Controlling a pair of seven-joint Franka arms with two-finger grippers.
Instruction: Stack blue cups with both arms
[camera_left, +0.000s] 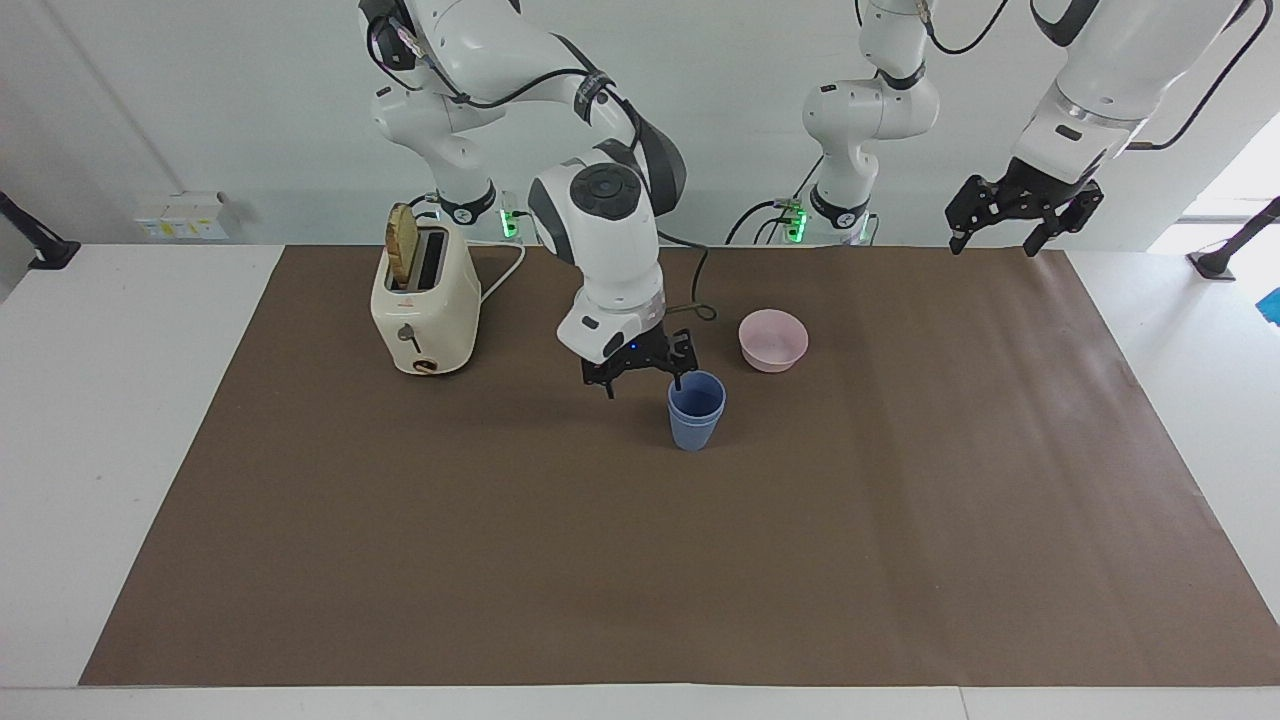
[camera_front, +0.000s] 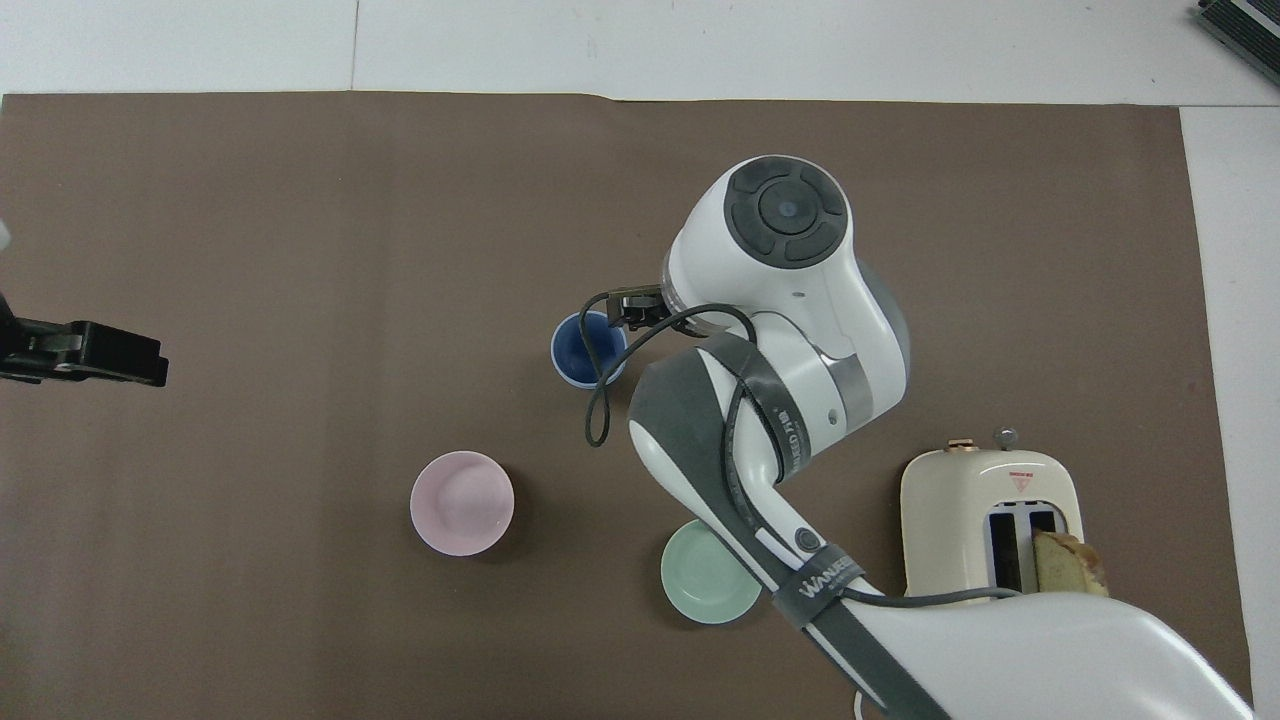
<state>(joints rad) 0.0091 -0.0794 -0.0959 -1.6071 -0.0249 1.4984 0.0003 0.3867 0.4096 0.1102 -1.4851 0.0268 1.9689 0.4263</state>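
We see the blue cups (camera_left: 696, 410) nested upright on the bench (camera_left: 900, 520); the right pincer (camera_left: 640, 374) hangs spread beside them, the left pincer (camera_left: 1003, 240) waits, spread.

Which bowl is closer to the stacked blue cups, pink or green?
Pink: the pink bowl and mint-green bowl both sit nearer the robots than the blue cups, the pink toward the left arm's end.

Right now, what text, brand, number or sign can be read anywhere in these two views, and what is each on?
"WANJEED", as far as it reads, on the grey strap around the right arm.
Small print on a second strap of that arm: too small to read.
Red triangle sign on the toaster, overhead view: its text is too small to read.
Dial marks on the toaster, facing view: unreadable.
Blue cups, bowls: no text.
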